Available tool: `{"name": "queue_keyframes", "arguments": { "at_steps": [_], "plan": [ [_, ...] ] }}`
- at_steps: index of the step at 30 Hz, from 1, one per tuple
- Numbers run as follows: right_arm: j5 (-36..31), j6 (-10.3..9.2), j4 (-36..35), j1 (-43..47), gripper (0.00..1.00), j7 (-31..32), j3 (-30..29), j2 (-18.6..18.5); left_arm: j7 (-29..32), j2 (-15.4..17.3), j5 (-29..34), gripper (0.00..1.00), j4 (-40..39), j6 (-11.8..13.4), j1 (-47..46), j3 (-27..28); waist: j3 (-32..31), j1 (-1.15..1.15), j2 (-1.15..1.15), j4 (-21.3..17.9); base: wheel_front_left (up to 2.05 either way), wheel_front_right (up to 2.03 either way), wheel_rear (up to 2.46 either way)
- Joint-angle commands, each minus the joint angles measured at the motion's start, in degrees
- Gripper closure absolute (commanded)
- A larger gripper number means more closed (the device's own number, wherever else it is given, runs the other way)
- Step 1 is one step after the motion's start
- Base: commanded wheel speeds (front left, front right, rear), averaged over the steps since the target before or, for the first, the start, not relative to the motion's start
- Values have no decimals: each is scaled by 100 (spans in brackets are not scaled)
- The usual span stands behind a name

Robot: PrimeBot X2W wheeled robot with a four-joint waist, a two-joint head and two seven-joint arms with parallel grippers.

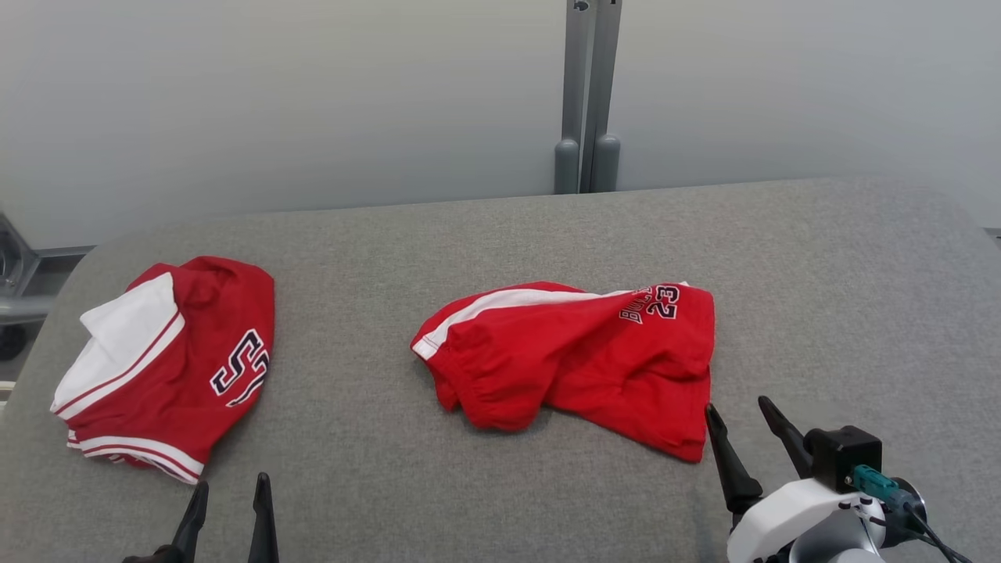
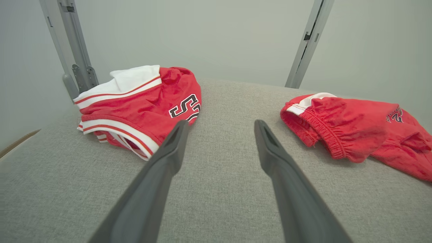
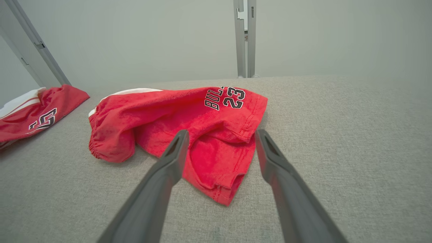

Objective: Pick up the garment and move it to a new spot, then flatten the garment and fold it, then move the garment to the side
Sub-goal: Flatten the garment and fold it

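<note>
Work surface: grey fabric-covered table (image 1: 500, 234), wide, with a plain pale wall behind it.

Garment: red shorts (image 1: 579, 360), crumpled, lying near the middle of the table. A white side stripe runs along the far edge and the elastic waistband is bunched toward the left. Dark print reading "23" sits at the far right corner. One leg hem points toward the robot.

Second item: red-and-white jersey (image 1: 164, 367), crumpled in a loose heap at the left side of the table, well apart from the shorts. A dark numeral shows on its top face.

Grey metal post (image 1: 588, 94), upright behind the table's far edge.

Right gripper (image 1: 736, 404): jaws wide apart, nothing held. In the right wrist view the fingers hang above the table by the right edge of the shorts, not touching them.

Left gripper (image 1: 232, 481): jaws wide apart, empty, over bare table near the jersey's front edge.
</note>
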Motion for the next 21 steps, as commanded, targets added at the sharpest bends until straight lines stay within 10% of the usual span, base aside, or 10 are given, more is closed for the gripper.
{"name": "queue_keyframes", "arguments": {
  "at_steps": [1,21],
  "plan": [
    [-10,0,18,9,0,7,25,-35,-5,-8,46,0,7,-20,94,34,-43,0,0,74,0,0,0],
    [3,0,8,-25,0,149,-56,14,6,-102,45,0,145,-208,3,-48,24,0,0,47,0,0,0]
  ]
}}
